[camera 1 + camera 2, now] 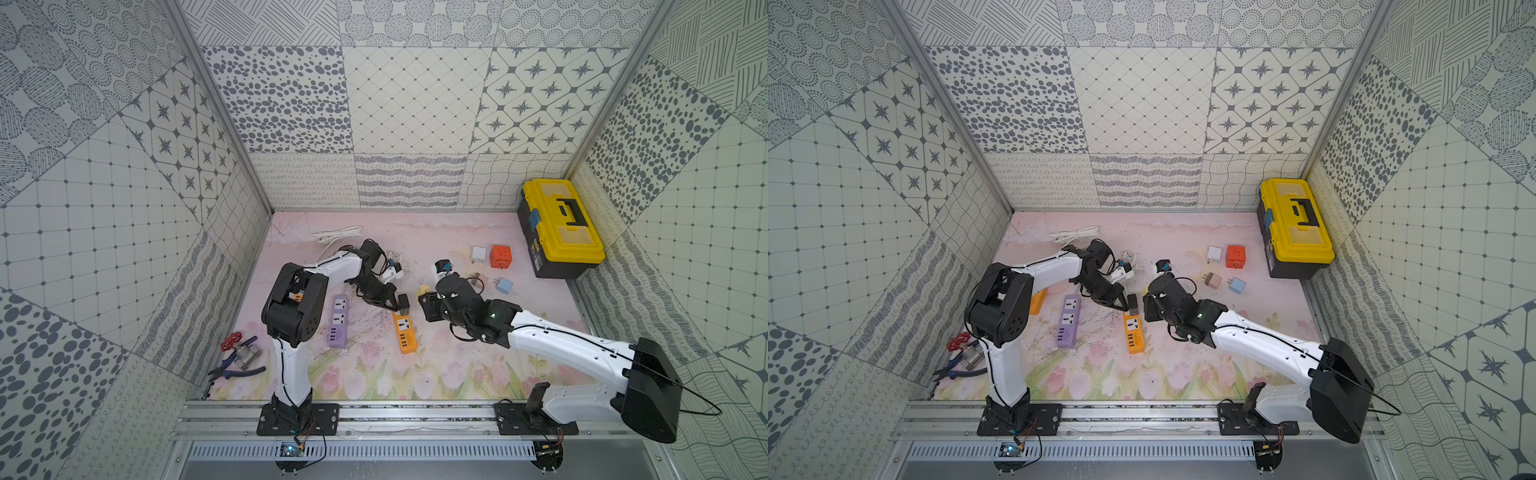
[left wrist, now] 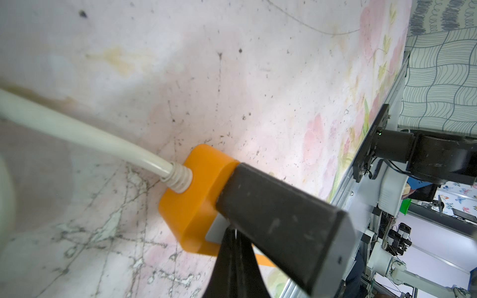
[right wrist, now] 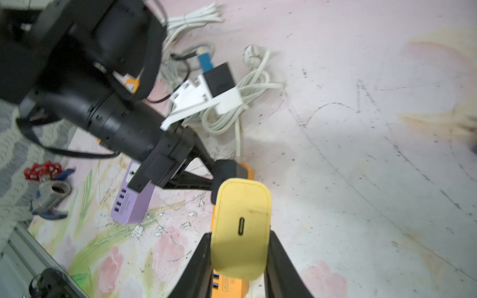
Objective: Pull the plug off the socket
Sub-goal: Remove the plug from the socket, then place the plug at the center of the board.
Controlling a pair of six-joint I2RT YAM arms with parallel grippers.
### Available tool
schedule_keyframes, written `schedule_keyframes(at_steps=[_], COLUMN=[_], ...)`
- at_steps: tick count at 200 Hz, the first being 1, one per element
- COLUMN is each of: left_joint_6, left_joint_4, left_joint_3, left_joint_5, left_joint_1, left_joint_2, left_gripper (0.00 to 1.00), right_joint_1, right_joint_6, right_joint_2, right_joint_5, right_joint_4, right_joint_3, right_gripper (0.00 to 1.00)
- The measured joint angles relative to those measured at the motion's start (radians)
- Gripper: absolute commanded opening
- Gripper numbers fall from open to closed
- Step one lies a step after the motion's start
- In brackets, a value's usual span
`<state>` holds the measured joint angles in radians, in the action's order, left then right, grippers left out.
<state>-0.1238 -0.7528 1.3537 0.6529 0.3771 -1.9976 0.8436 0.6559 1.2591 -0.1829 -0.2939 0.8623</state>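
Work at the middle of the desk (image 1: 457, 365), with room on every side for a clean lift. Treat the orange power strip (image 1: 405, 334) as the part to hold down: flat on the desk, with a white cord (image 2: 77, 129) at its far end.

Note the left pincer (image 2: 233, 245) with fingers together, tips pressing on the strip's face just beside the dark adapter (image 2: 278, 219) plugged in there. That downward push was to stop the strip from rising with the pull.

Note the right pincer (image 3: 240, 238) clamped on the yellow plug (image 3: 242, 206), one finger on each side, over the strip. Count the prongs as clear of the socket.

Keep the freed plug away from the strip's face. Hold the clamp tight on the smooth shell, likely slippery. Steer clear of the left pincer's tips and the dark adapter, both close by. Note the wide gap already there between plug and strip
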Motion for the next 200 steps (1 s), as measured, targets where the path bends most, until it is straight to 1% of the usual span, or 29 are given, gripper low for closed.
schedule_keyframes(at_steps=[22, 51, 71, 97, 132, 170, 200], left_joint_6=[0.000, 0.000, 0.000, 0.000, 0.000, 0.000, 0.000], left_joint_4=[0.000, 0.000, 0.000, 0.000, 0.000, 0.000, 0.000], left_joint_3=[0.000, 0.000, 0.000, 0.000, 0.000, 0.000, 0.000], left_joint_5=[0.000, 0.000, 0.000, 0.000, 0.000, 0.000, 0.000], left_joint_1=[0.000, 0.000, 0.000, 0.000, 0.000, 0.000, -0.001], left_joint_2=[0.000, 0.000, 0.000, 0.000, 0.000, 0.000, 0.000], left_gripper=[0.00, 0.00, 0.00, 0.00, 0.00, 0.00, 0.00], right_joint_1=[-0.150, -0.314, -0.410, -0.504, -0.571, -0.577, -0.577], right_joint_6=[0.023, 0.044, 0.048, 0.048, 0.044, 0.024, 0.009], right_joint_2=[-0.023, -0.011, 0.045, 0.175, 0.377, 0.577, 0.694], right_joint_5=[0.085, 0.204, 0.274, 0.334, 0.374, 0.381, 0.383], right_joint_4=[0.012, 0.039, 0.080, 0.120, 0.164, 0.179, 0.177], right_joint_3=[-0.049, -0.077, -0.064, -0.002, 0.134, 0.302, 0.402], right_gripper=[0.18, 0.18, 0.18, 0.19, 0.19, 0.21, 0.27])
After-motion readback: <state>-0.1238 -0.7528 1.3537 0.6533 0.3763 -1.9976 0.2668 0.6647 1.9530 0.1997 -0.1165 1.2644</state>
